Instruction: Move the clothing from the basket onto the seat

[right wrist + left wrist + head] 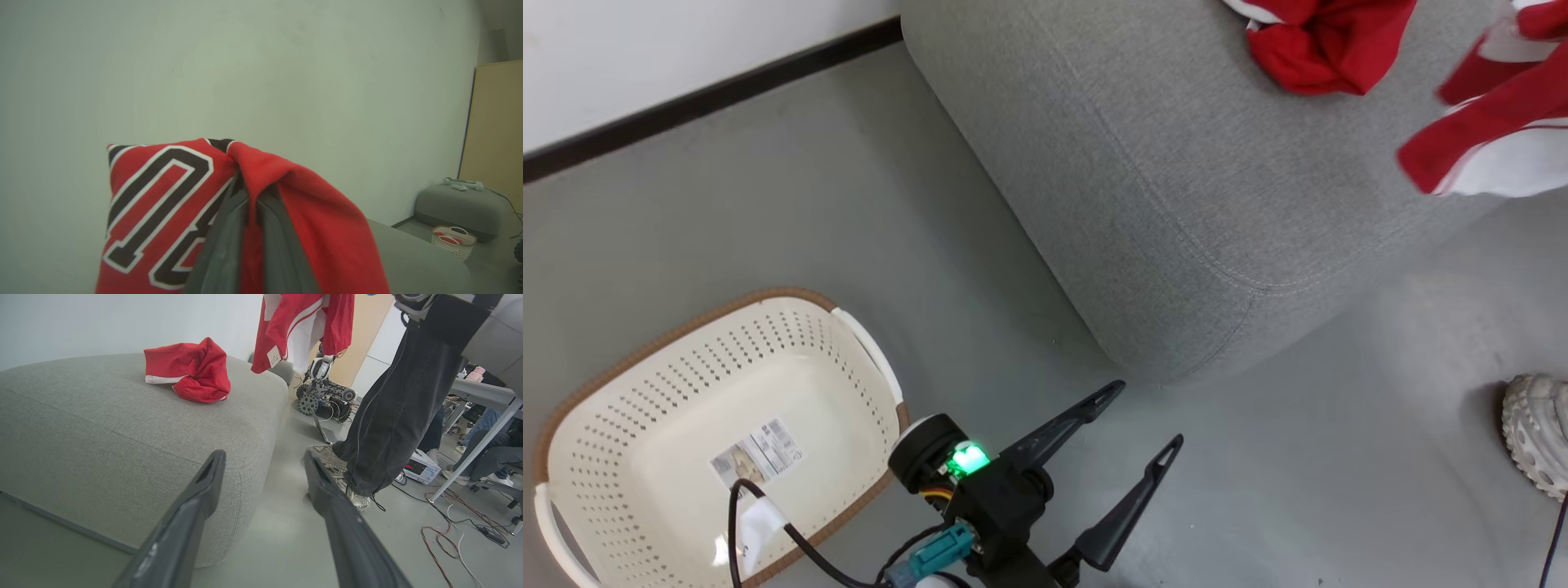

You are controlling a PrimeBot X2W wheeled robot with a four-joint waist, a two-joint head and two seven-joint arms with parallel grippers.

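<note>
**Jersey (163, 204) aloft near the seat (1176, 163)**

Your right end effector (253, 196) is clamped on the jersey, its tips hidden in red folds. In the head view the jersey is cut off at 2 o'clock. The plain red garment (1319, 45) lies on the seat at 1 o'clock, partly cropped. Your left end effector (1147, 412) hangs spread apart at 6 o'clock. The basket (792, 343) sits on the floor at 8 o'clock.
</note>
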